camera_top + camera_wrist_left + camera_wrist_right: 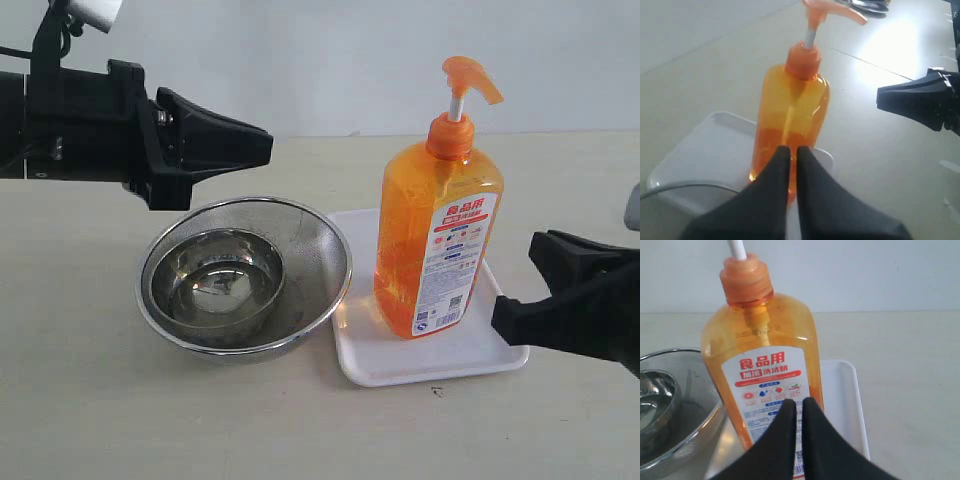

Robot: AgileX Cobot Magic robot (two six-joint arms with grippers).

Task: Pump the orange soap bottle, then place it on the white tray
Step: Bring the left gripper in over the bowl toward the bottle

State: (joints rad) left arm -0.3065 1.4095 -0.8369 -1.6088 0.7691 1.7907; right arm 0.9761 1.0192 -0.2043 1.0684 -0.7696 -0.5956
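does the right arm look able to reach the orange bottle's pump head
Probably yes: the pump head stands exposed atop the orange soap bottle, nothing covers it, though the shut right end effector sits lower.

Right wrist view crops the orange soap bottle (757,340) mid-stem.

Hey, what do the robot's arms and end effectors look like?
Most of what is visible is matte black plastic. The left end effector and right end effector each have two wedge-shaped fingers that taper to narrow tips. The left arm ends in a boxy black wrist, with a light grey housing mounted above it. No markings are visible.
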